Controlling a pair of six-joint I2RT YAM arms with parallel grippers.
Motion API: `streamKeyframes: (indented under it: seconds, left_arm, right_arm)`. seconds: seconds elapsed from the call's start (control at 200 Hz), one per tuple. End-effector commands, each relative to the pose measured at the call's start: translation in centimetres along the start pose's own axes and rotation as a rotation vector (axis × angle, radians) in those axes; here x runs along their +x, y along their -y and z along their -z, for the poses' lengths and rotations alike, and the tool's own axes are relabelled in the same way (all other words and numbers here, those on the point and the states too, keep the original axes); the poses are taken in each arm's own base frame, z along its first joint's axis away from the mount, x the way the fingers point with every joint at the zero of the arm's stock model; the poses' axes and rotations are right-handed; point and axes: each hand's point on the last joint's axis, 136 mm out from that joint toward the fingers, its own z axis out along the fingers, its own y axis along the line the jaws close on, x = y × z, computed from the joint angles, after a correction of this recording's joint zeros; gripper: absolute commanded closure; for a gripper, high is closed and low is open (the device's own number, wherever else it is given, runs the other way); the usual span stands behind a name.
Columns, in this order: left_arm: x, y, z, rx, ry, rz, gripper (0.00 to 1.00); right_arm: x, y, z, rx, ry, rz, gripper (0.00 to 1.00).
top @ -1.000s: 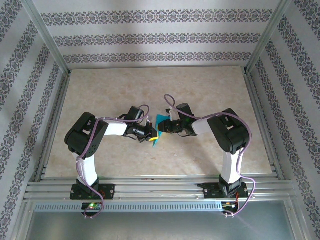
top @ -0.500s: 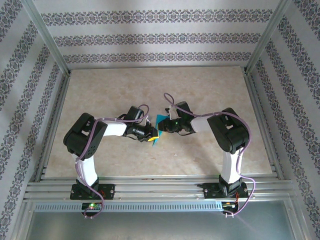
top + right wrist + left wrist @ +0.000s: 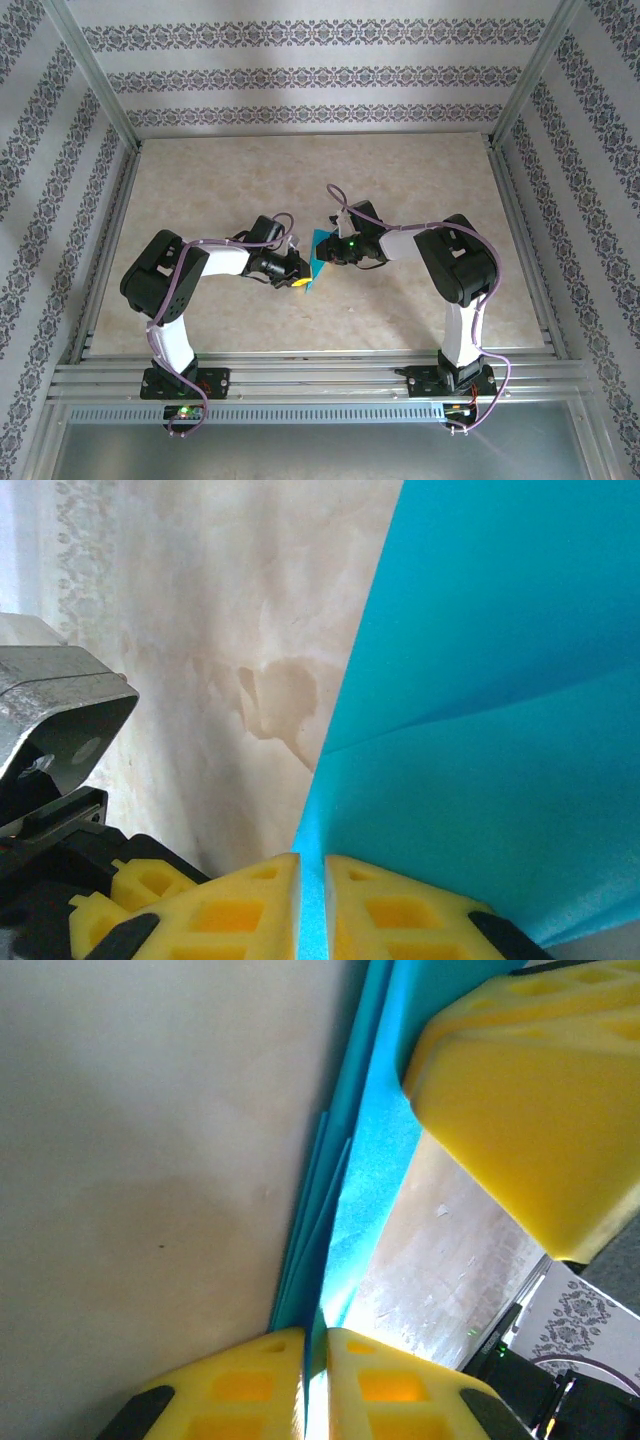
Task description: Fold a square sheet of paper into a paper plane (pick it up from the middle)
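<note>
The sheet of paper (image 3: 320, 243) is teal-blue and folded into layers, held up off the table between both grippers near the middle. My left gripper (image 3: 303, 276) is slightly open around its lower left edge; in the left wrist view the yellow fingers (image 3: 230, 1390) are around the paper (image 3: 370, 1160) at my left gripper (image 3: 315, 1332). My right gripper (image 3: 332, 250) is slightly open around the paper's right side; in the right wrist view the paper (image 3: 500, 680) shows a crease line and runs down into my right gripper (image 3: 311, 858). Whether it has a plane's dart shape I cannot tell.
The beige marbled table (image 3: 200, 180) is bounded by aluminium frame posts and patterned walls on three sides. Metal rails (image 3: 320, 375) run along the near edge by the arm bases. The right gripper's yellow finger (image 3: 530, 1110) looms close in the left wrist view.
The left arm has sunk a little toward the near side and its gripper has opened a little around the paper. The right gripper has shifted slightly left, still around the paper.
</note>
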Motion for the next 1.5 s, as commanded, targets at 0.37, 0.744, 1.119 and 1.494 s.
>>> streamKeyframes:
  seconds: [0.37,0.744,1.119,1.494]
  left_arm:
    - [0.4,0.6,4.0,-0.142,0.053,-0.063,0.73]
    - [-0.8,4.9,1.9,-0.058,0.093,-0.156,0.8]
    - [-0.3,1.7,0.0,-0.151,0.058,-0.117,0.87]
    - [0.6,-0.6,-0.4,-0.217,0.024,-0.093,0.89]
  right_arm:
    - [2.5,6.5,-1.0,0.243,-0.053,-0.115,0.81]
    - [3.0,7.4,-1.1,0.283,-0.075,-0.152,0.82]
    - [3.3,7.9,-1.1,0.312,-0.095,-0.178,0.83]
    - [3.5,8.3,-1.1,0.333,-0.107,-0.19,0.83]
